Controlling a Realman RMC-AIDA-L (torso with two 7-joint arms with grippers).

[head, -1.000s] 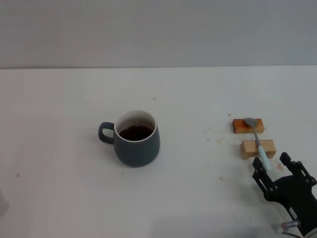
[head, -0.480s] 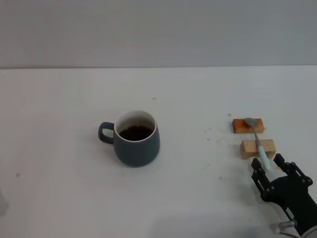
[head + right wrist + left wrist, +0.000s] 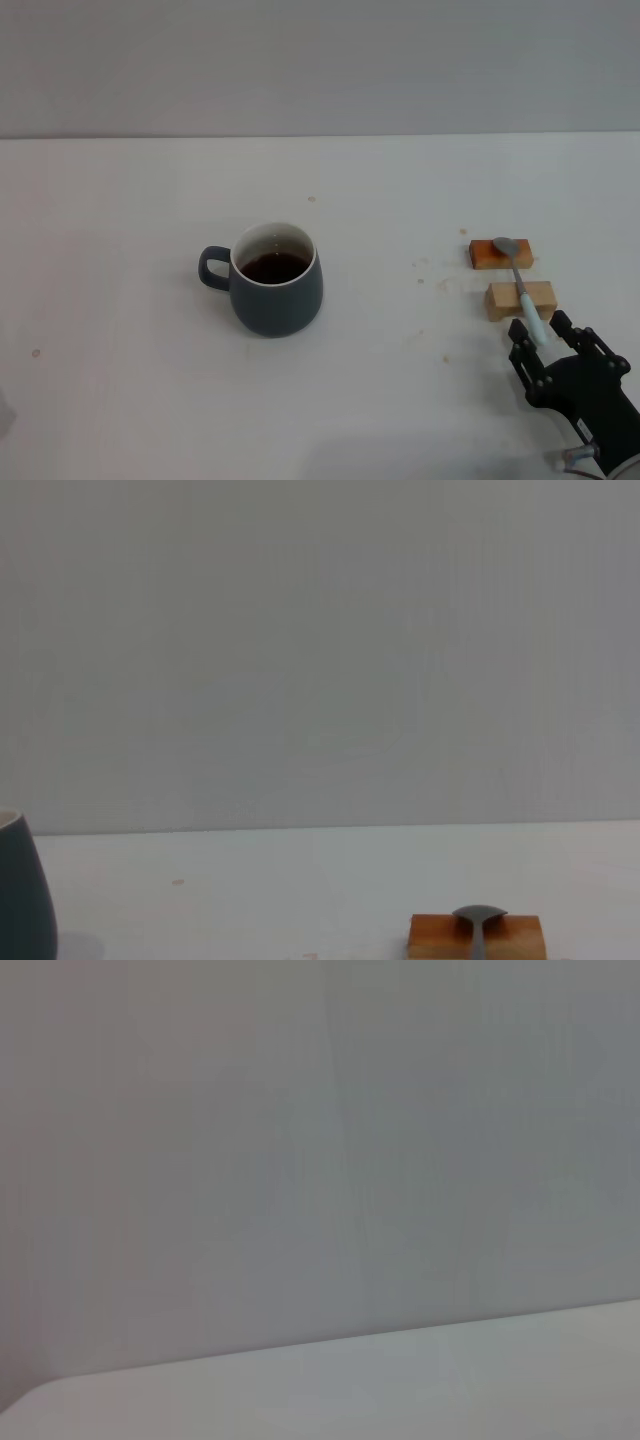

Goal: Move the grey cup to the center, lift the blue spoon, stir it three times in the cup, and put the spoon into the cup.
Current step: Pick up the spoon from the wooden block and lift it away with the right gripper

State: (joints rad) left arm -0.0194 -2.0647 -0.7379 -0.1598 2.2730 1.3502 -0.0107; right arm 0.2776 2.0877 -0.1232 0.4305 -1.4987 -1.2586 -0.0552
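Note:
The grey cup (image 3: 275,290) stands near the middle of the white table with its handle toward my left, holding dark liquid. Its side also shows in the right wrist view (image 3: 22,900). The blue spoon (image 3: 522,287) lies across two wooden blocks at the right, its metal bowl (image 3: 480,916) on the far block and its pale handle pointing toward me. My right gripper (image 3: 539,330) sits low at the near end of the handle, open, a finger on each side of the handle tip. The left gripper is out of view.
Two small wooden blocks, the far one (image 3: 498,253) and the near one (image 3: 520,299), hold the spoon off the table. The far block shows in the right wrist view (image 3: 476,936). A few crumbs (image 3: 430,272) lie left of the blocks. The grey wall runs behind the table.
My right gripper's fingers have drawn closer together around the end of the spoon handle. Cup and spoon have not moved.

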